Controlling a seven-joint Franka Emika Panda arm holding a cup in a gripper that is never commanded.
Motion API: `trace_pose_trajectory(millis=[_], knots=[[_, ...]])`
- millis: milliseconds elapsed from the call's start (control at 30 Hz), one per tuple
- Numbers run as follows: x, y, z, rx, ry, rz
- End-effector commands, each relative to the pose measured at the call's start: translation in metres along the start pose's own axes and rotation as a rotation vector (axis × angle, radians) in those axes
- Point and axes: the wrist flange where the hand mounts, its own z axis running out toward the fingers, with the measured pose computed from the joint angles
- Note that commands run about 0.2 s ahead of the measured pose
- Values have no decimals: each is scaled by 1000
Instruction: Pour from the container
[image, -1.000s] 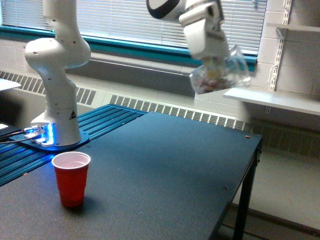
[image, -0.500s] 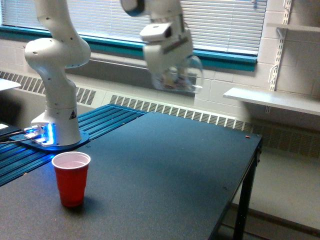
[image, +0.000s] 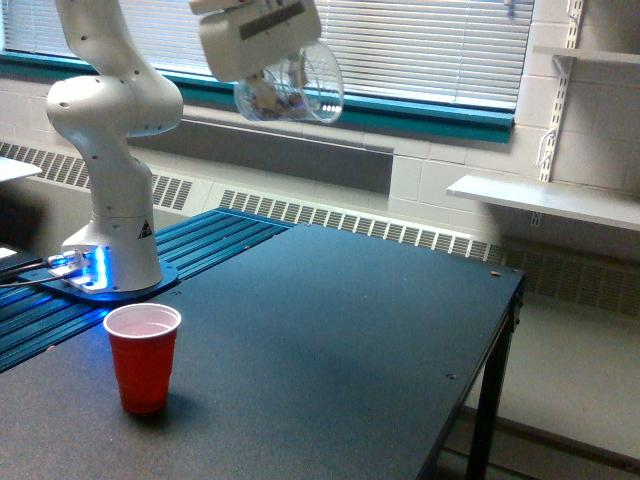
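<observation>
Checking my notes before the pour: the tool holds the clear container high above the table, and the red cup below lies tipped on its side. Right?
Not quite. In the exterior view the red cup stands upright on the table, not tipped over. The rest holds: the tool holds the clear container high above.

- We see the container (image: 292, 88) as clear, see-through stuff, glass or clear plastic, glossy, with pale glints along its wide rim.
- We read the gripper (image: 262, 38) housing as white moulded plastic, smooth, with a soft sheen.
- The arm's base column (image: 118, 170) gives us the same white shell, glossy enough to catch window light.
- The red cup (image: 143, 357) looks like thin opaque plastic, smooth and faintly shiny, paler inside.
- The table (image: 330, 340) top is dark and matt, with a fine, even texture and barely any reflection.
- The ribbed panel (image: 215, 235) beside the base looks like metal, blue-tinted, with glossy ridges.
- The wall shelf (image: 545, 200) looks white, flat and matt.
</observation>
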Motion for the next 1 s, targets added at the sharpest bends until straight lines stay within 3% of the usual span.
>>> trace_pose_trajectory(millis=[33, 167, 467, 767, 1000], knots=[[6, 18, 21, -10, -66, -55], [8, 30, 23, 3, -74, -55], [3, 71, 34, 17, -138, -42], [-3, 113, 16, 104, -180, -8], [-5, 138, 17, 130, -188, -7]])
